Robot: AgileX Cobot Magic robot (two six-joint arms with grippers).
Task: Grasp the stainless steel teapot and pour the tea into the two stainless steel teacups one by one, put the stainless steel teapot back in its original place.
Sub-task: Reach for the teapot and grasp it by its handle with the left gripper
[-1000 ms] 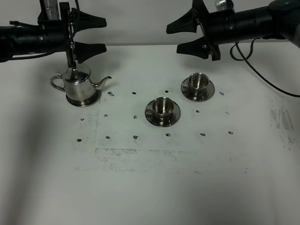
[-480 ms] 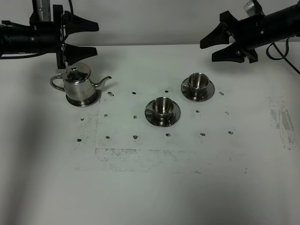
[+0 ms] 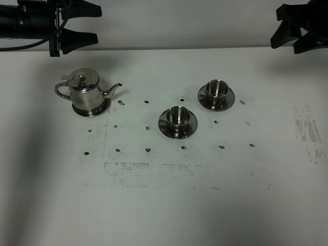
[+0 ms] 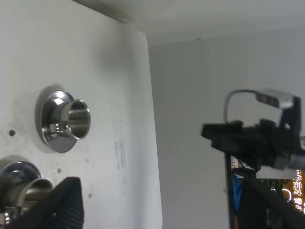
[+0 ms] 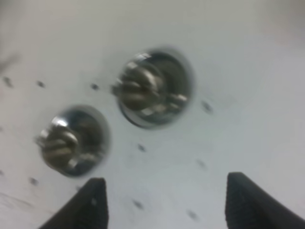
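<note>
The stainless steel teapot [image 3: 84, 91] stands upright on its round steel tray [image 3: 102, 109] at the back left, spout pointing right. The two stainless steel teacups sit on their saucers: one in the middle [image 3: 178, 118], one further back and to the right [image 3: 217, 89]. I cannot tell whether there is tea in them. My left gripper [image 3: 97, 23] is open and empty, high above and behind the teapot. My right gripper [image 3: 277, 26] is open and empty at the top right corner, far from the cups. The left wrist view shows both cups [image 4: 64, 119] [image 4: 24, 186]. The right wrist view shows them blurred [image 5: 152, 88] [image 5: 71, 140].
The white table [image 3: 164, 205] carries small dark specks and scuff marks around the cups and in front of them. Its back edge meets a pale wall [image 3: 179, 23]. The right arm [image 4: 252, 143] shows in the left wrist view.
Both arms have pulled back and up. The left gripper left its place over the teapot lid; the right gripper swung away to the top right. Teapot and cups have not moved.
</note>
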